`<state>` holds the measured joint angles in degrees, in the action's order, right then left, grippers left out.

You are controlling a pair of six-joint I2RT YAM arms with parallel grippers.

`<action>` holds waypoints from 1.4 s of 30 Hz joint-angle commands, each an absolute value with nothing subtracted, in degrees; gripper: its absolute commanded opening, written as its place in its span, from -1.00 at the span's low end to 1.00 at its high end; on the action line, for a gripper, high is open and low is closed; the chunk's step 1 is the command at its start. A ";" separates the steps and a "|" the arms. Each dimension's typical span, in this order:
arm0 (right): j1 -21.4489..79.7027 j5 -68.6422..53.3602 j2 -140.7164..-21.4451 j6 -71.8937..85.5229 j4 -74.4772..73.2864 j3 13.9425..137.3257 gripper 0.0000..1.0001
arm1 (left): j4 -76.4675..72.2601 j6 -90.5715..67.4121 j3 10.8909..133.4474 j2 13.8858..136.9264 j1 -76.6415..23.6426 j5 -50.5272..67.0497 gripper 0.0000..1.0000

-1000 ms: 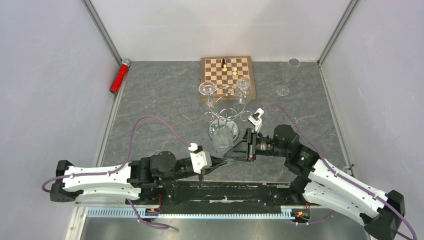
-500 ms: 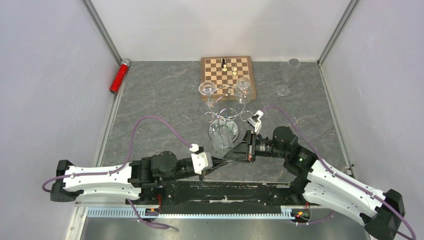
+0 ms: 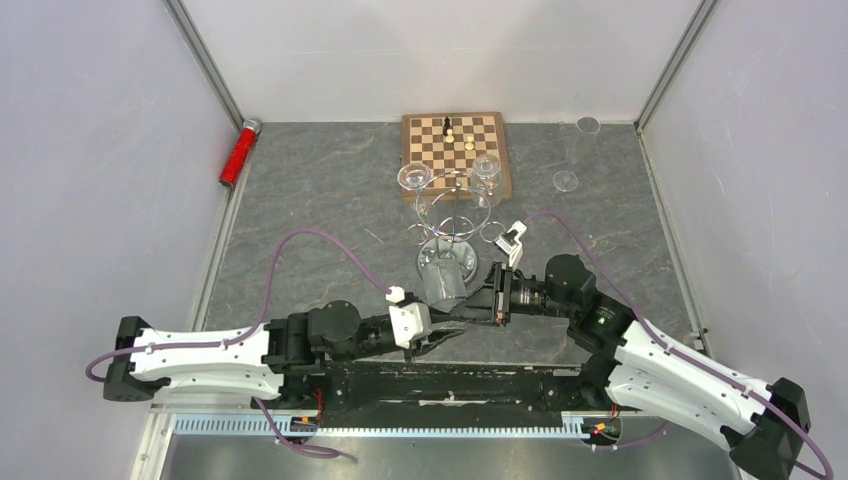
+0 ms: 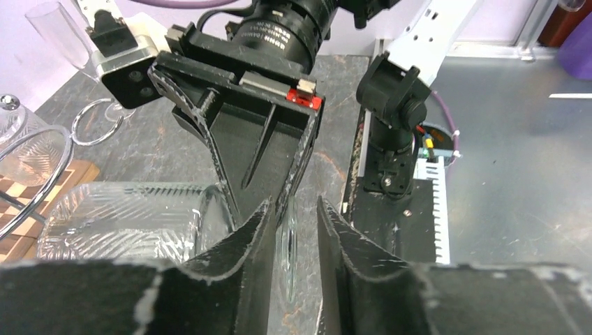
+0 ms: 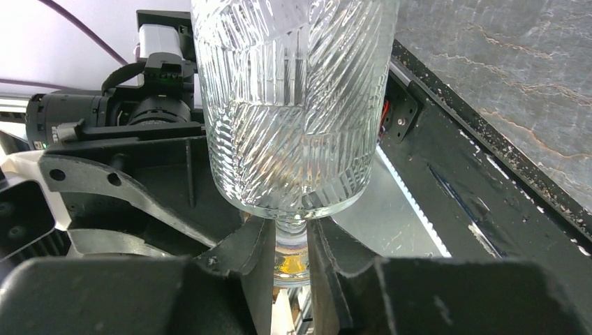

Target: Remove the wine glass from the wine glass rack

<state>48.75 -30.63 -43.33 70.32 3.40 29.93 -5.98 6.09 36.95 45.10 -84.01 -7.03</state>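
On the grey stone table (image 3: 320, 200) stands the shiny chrome wire rack (image 3: 452, 212). The clear ribbed wine glass (image 3: 444, 284) is held tilted over the rack's near base edge, apparently free of the loop arms. The right gripper (image 5: 287, 244) has just clamped its stem. The left gripper (image 4: 292, 213) has parted slightly around the foot, so the glass now seems to be in the right arm's charge.
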 commanded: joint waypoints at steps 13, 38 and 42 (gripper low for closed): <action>49.31 -30.06 -39.30 60.80 8.61 30.78 -1.00 | -5.87 0.59 45.22 44.06 -84.33 -14.29 0.23; 49.27 -14.33 -32.23 8.94 -18.36 38.87 -1.00 | 25.27 -30.86 69.35 54.20 -75.94 -14.59 0.51; 49.23 -12.33 -31.37 2.99 -19.36 39.26 -1.00 | 25.72 -37.58 68.69 52.90 -67.59 -6.21 0.51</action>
<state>49.04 -16.29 -32.91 12.86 -22.33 37.06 24.38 -26.83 66.81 54.43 -73.78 -14.31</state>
